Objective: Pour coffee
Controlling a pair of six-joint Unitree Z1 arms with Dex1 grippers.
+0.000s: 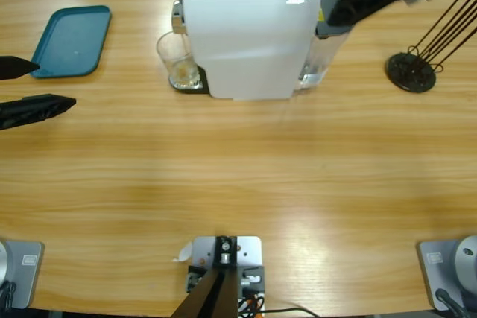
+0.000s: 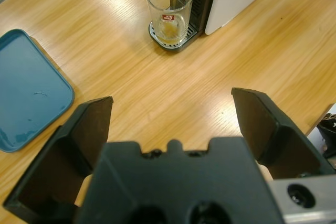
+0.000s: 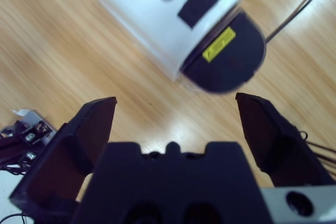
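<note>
— Where's the coffee [image 2: 169, 29]?
— A shallow brown layer in the glass tumbler [image 2: 169, 8], on the drip tray [image 2: 157, 36] at the white coffee machine [image 1: 250, 35]'s nine o'clock side.
— What's nearby?
— A teal tray [image 1: 71, 41] further toward nine o'clock, a black wire stand [image 1: 411, 71] at three o'clock.
— The grippers?
— Left gripper [image 2: 170, 121], jaws wide, holds nothing, nothing between it and the tumbler. Right gripper [image 3: 174, 124], jaws wide, hangs above the machine's dark water-tank lid [image 3: 226, 56].
</note>
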